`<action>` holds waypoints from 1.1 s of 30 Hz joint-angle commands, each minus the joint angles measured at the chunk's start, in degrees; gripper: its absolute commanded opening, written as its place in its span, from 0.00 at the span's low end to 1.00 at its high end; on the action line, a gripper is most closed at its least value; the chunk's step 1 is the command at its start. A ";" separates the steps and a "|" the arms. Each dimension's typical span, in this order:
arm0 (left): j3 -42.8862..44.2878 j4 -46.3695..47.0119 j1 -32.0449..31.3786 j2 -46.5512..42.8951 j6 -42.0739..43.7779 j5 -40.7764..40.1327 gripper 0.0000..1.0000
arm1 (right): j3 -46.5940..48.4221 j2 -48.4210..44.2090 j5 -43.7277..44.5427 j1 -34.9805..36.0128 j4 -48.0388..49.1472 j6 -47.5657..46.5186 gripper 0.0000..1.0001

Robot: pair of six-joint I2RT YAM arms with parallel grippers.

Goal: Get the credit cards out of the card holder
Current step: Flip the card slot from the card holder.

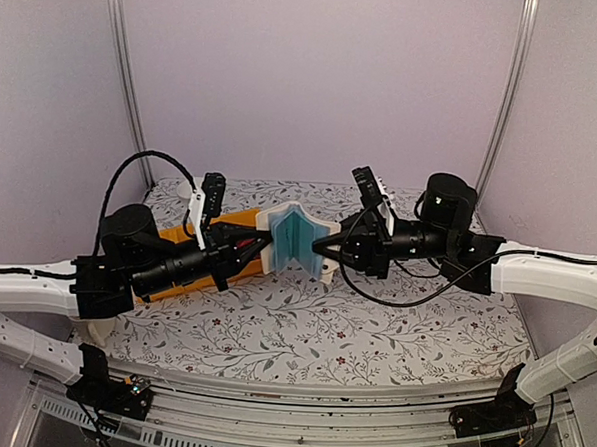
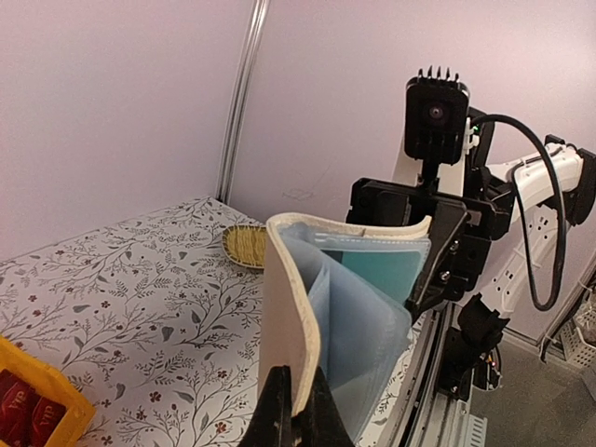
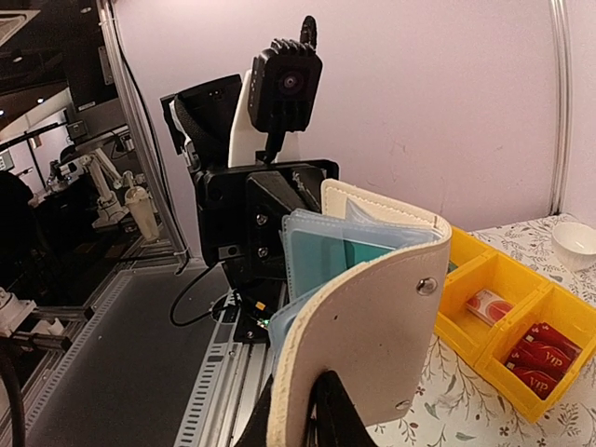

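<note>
The card holder (image 1: 298, 242) stands open above the middle of the table, between both grippers, its pale blue sleeves fanned out. My left gripper (image 1: 265, 248) is shut on its left whitish cover; in the left wrist view the gripper (image 2: 298, 410) pinches the cover's edge (image 2: 287, 307). My right gripper (image 1: 323, 247) is slightly open and opening at the right cover, and its wrist view shows it (image 3: 303, 414) at the cover's edge. A teal credit card (image 2: 386, 270) sits in a sleeve and also shows in the right wrist view (image 3: 326, 261). Red cards (image 3: 535, 358) lie in a yellow bin.
Yellow bins (image 1: 229, 220) stand on the table behind the left arm, and their compartments show in the right wrist view (image 3: 503, 284). A white bowl (image 1: 190, 190) is at the back left. A woven straw basket (image 2: 247, 247) lies near the right arm. The tablecloth is floral.
</note>
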 commanded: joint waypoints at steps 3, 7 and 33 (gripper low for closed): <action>-1.38 3.27 0.81 -1.71 -0.12 1.30 0.00 | -0.10 -2.13 5.62 -0.40 0.07 0.82 0.35; -1.16 3.90 0.79 -0.30 -0.98 3.09 0.00 | 1.93 0.14 11.03 -0.49 -2.06 2.03 0.40; -1.58 4.66 0.84 -0.04 -1.31 0.81 0.00 | 3.46 1.74 15.97 4.24 -3.16 0.21 0.75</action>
